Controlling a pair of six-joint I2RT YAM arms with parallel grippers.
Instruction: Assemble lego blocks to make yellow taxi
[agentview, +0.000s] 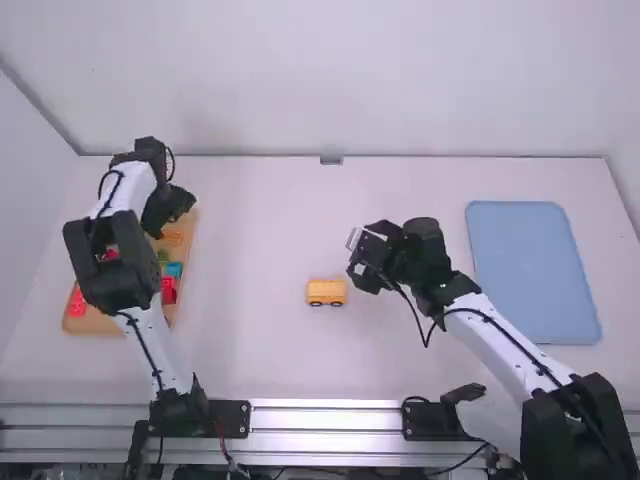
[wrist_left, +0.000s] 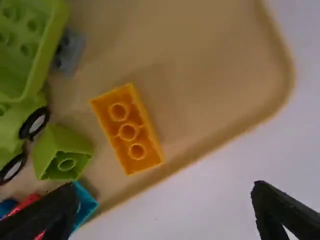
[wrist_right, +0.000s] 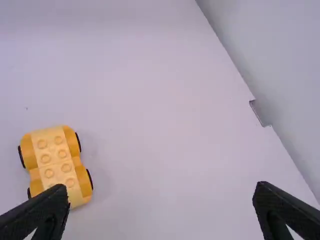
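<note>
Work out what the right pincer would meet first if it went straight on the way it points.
Probably the white table, seen between the open fingers of the right pincer. The yellow wheeled block sits off to one side, near one fingertip; depth is unclear, so that finger might brush it.

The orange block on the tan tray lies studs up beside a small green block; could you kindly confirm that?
Not quite: the left wrist view shows the orange block lying studs down, its hollow underside with three round tubes facing up. It does lie on the tan tray, beside a small green block.
</note>
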